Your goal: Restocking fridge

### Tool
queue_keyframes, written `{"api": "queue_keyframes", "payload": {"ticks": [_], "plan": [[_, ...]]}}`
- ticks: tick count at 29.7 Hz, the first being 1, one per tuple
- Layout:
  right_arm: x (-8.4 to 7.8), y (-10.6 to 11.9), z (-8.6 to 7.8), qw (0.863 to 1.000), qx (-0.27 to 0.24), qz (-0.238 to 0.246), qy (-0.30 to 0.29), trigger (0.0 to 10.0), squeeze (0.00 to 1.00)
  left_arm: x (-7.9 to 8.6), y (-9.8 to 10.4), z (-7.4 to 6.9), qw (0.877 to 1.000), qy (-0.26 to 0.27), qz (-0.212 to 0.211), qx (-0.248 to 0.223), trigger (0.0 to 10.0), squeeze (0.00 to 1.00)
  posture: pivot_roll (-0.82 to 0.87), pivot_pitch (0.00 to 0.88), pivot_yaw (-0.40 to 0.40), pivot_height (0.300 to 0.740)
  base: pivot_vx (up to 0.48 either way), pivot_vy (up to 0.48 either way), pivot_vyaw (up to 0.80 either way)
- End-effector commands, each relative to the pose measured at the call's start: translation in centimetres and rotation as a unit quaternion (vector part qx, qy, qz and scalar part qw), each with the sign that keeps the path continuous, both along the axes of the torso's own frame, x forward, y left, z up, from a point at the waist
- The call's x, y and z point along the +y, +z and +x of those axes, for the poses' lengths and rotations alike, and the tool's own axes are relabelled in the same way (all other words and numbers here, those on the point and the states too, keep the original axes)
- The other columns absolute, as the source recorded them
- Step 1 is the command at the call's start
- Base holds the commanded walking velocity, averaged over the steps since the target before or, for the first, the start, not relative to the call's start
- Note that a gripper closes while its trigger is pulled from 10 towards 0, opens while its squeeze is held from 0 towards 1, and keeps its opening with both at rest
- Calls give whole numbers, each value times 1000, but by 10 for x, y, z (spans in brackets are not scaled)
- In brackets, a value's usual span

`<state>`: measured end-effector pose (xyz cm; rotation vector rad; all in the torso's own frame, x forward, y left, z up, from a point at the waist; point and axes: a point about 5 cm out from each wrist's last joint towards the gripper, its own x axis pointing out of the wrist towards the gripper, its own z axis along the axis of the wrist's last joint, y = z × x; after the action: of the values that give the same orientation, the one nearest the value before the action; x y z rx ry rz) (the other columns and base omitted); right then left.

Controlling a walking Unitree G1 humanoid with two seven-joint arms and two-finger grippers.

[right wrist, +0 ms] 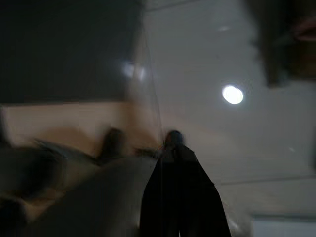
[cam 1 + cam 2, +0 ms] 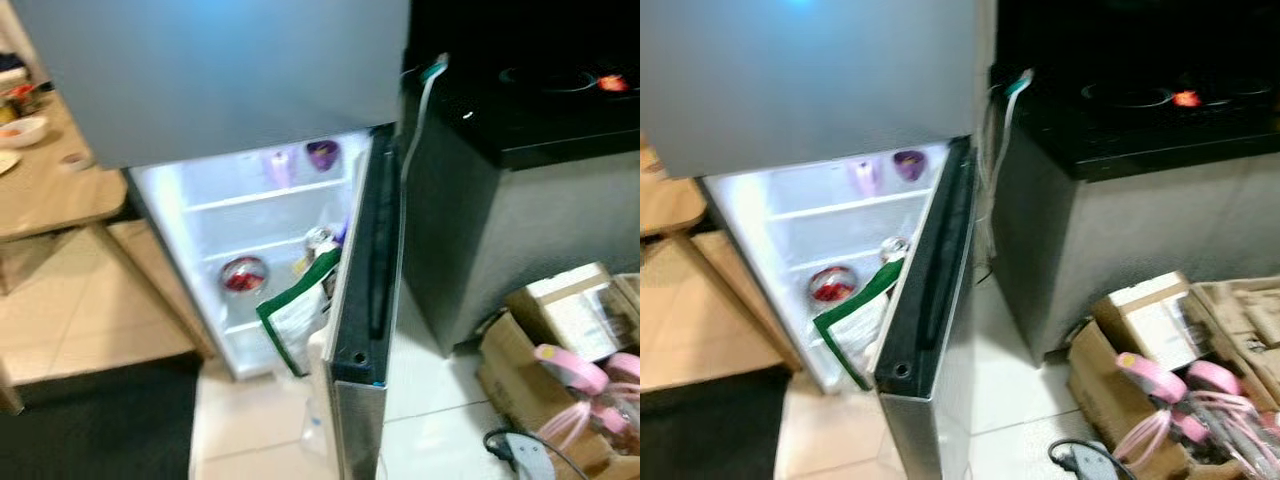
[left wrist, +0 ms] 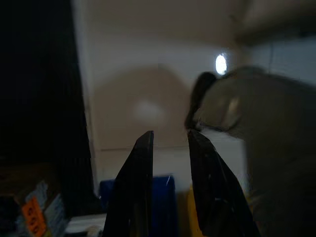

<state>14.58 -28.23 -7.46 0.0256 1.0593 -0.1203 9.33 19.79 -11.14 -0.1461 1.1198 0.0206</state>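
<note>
fridge (image 2: 262,230) door (image 2: 362,300) ajar, bag (image 2: 300,315) poking out beside it | left gripper (image 3: 169,136) fingers parted, holding nothing | right gripper (image 1: 173,140) fingers pressed together | next, I reckon: swing door wider to stock

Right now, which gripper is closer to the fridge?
Cannot tell, left or right. The left gripper faces a pale surface over a blue box. The right gripper faces shiny floor tiles. Both seem to hang idle, away from the fridge.

We stand in a home kitchen: an open fridge (image 2: 270,240) ahead, a black cooktop (image 2: 540,90) to its right, a wooden table (image 2: 50,180) left, cardboard boxes (image 2: 550,330) near right.
</note>
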Motion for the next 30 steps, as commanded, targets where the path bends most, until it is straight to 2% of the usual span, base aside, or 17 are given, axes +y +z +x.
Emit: {"api": "queue_keyframes", "payload": {"ticks": [1,3,6,14,19,24,25,27,28,30], "plan": [[0,-5,-12,999,14,5,-30,10000,0,8,-1,-11,1000,0,8,17,10000,0,-83,122,30,740,0,0,738],[-4,-7,-22,999,24,4,-41,10000,0,10,-1,-11,1000,-3,11,19,10000,0,-79,112,32,740,0,0,741],[-1,-10,-28,998,27,15,-54,10000,0,13,-1,-11,1000,-5,12,19,10000,0,-91,129,36,740,0,0,717],[1,-12,-32,997,22,13,-77,10000,0,10,-1,-11,1000,-8,6,21,10000,0,-96,112,40,740,0,0,82],[-1,-6,-16,996,-15,23,-86,10000,0,1,-2,-10,1000,-15,-2,23,10000,0,-99,104,34,740,0,-456,0],[1,2,5,995,-51,30,-85,10000,0,0,-3,-10,1000,-5,-11,23,10000,0,-102,100,30,740,0,0,0],[1,2,5,995,-51,30,-85,10000,0,0,-3,-10,1000,-5,-11,23,10000,0,-102,100,30,740,0,0,0],[4,8,20,992,-82,44,-82,10000,0,0,-3,-11,1000,-5,-9,26,10000,0,-102,100,30,740,0,0,0],[4,8,20,992,-82,44,-82,10000,0,0,-3,-11,1000,-5,-9,26,10000,0,-102,100,30,740,0,0,0],[8,16,37,987,-121,70,-73,10000,0,2,-3,-12,1000,-4,-7,28,10000,0,-99,100,29,740,0,0,0]]}}
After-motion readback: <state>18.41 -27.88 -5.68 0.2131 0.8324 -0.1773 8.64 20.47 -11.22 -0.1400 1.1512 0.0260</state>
